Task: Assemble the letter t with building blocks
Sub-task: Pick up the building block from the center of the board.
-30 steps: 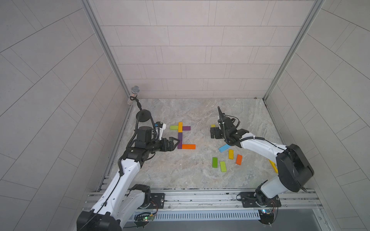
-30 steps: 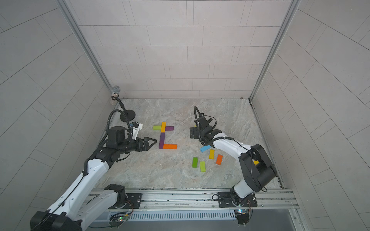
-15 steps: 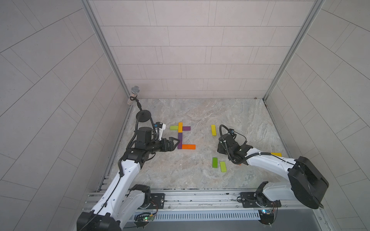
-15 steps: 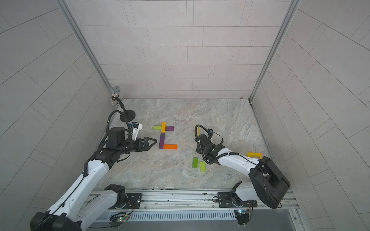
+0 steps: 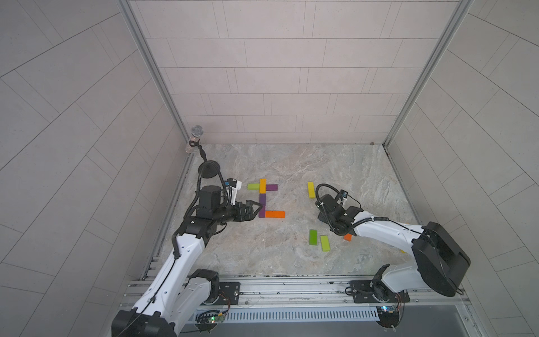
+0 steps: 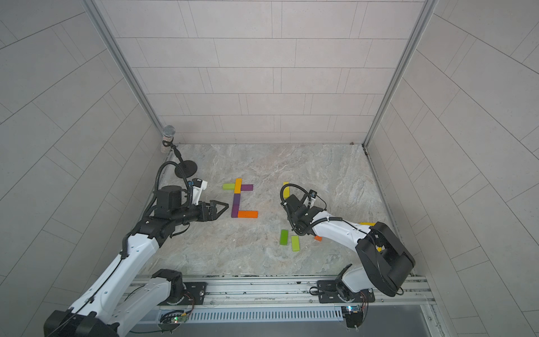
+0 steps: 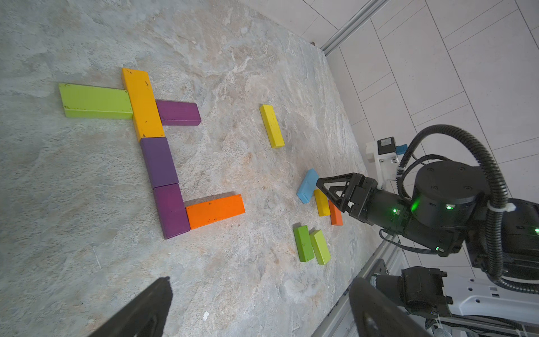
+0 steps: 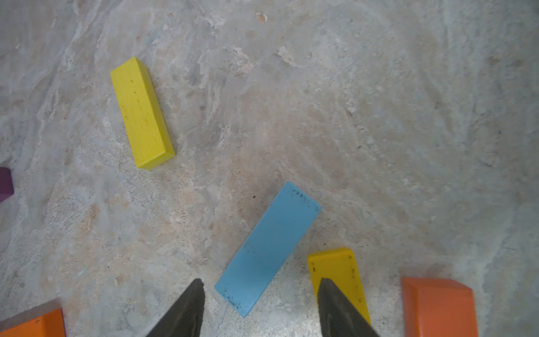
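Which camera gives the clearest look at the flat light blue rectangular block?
The right wrist view: the flat light blue rectangular block lies whole and large, one end between the fingers of the right gripper. The left wrist view shows it small, beside that gripper. In both top views the right arm hides it.

Both top views: high above front rail (image 5: 291, 287), tilted steeply down, far off; share whole table (image 5: 291, 163) and tiled walls (image 5: 291, 73). Left wrist view: low, slanting across table toward right gripper (image 7: 322, 191), mid-range. Right wrist view: close, facing down on blue block (image 8: 268, 248); left wrist view shows same block.
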`<action>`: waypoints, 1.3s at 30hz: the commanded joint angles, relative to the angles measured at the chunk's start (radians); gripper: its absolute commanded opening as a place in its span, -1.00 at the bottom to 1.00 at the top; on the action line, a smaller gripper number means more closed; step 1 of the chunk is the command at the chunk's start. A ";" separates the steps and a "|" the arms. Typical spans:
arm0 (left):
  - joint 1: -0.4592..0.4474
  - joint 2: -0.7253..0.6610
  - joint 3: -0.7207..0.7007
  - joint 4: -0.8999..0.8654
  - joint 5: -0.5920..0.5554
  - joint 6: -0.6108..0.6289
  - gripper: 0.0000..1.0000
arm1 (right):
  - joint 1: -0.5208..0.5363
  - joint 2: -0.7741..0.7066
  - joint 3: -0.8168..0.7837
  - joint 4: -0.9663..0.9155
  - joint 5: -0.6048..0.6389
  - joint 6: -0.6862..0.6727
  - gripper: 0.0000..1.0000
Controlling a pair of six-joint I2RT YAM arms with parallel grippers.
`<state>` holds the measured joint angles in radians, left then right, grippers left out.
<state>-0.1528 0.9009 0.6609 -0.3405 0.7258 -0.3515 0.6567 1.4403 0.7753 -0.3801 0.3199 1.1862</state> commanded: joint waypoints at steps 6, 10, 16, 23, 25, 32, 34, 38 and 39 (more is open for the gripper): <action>0.000 -0.024 -0.017 0.029 0.012 -0.006 1.00 | 0.006 0.107 0.074 -0.095 -0.005 0.117 0.28; 0.002 -0.021 -0.016 0.029 0.011 -0.006 1.00 | 0.012 0.095 0.070 -0.089 -0.009 0.093 0.28; 0.002 -0.006 -0.012 0.021 0.008 -0.004 1.00 | 0.103 -0.002 0.023 -0.141 0.020 0.096 0.27; 0.002 -0.010 -0.014 0.017 0.003 -0.004 1.00 | 0.029 -0.132 -0.080 -0.129 0.033 -0.090 0.27; 0.002 -0.011 -0.014 0.017 0.001 -0.003 1.00 | -0.026 -0.158 -0.106 -0.121 -0.017 -0.166 0.26; 0.001 -0.010 -0.012 0.010 -0.006 0.000 1.00 | -0.107 -0.171 -0.141 -0.085 -0.163 -0.306 0.19; 0.001 -0.009 -0.013 0.006 -0.012 0.001 1.00 | -0.107 -0.145 -0.142 -0.069 -0.184 -0.307 0.16; 0.001 -0.007 -0.012 0.003 -0.017 0.003 1.00 | -0.107 -0.097 -0.143 -0.017 -0.229 -0.310 0.06; 0.002 -0.005 -0.011 -0.001 -0.020 0.005 1.00 | -0.107 -0.088 -0.144 -0.012 -0.227 -0.307 0.04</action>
<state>-0.1528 0.8955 0.6518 -0.3382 0.7128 -0.3592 0.5495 1.3342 0.6353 -0.4194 0.1192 0.8898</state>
